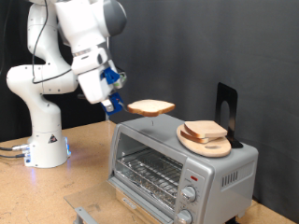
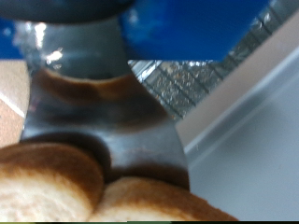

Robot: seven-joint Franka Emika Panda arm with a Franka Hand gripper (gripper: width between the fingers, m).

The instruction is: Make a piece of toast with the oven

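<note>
Above the oven point(image 1: 182, 163), your claw point(image 1: 120, 105) grips a spatula carrying the toast point(image 1: 150, 107): light, stiff, crumbly, so move gently.

Even indoor light on a black backdrop, exterior view sharp, wrist view close-up blurred, soft glare.

Jaws point(image 1: 116, 101) gripping spatula point(image 1: 140, 107), toast point(image 1: 151, 107) on it, above oven point(image 1: 177, 163)
</note>
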